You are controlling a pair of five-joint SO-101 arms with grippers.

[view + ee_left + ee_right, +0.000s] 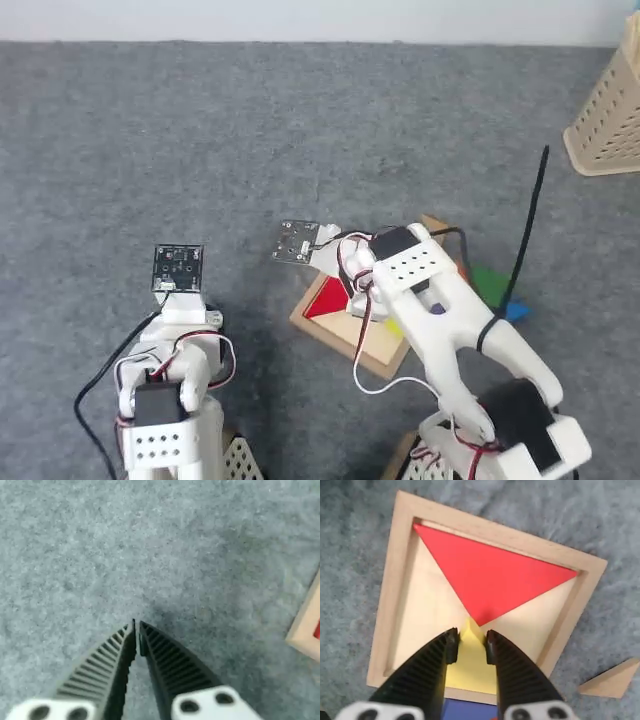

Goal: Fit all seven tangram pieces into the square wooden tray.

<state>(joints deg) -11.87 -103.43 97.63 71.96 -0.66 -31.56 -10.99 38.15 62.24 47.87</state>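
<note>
The square wooden tray [395,580] lies on grey carpet with a large red triangle [490,577] in its far half. My right gripper [470,637] is low over the tray, its fingers closed on the sides of a yellow triangle [470,665] whose tip meets the red triangle's point. A blue piece [465,711] shows just below the yellow one in the right wrist view. In the high view the right arm [430,290] covers much of the tray [335,335]. My left gripper [136,626] hangs shut and empty over bare carpet, left of the tray's corner [306,632].
A plain wooden triangle [612,680] lies on the carpet beside the tray. A green piece [488,282] and a blue piece [516,311] sit right of the tray. A perforated beige basket [612,110] stands at the far right. A black cable [530,225] runs up past the pieces.
</note>
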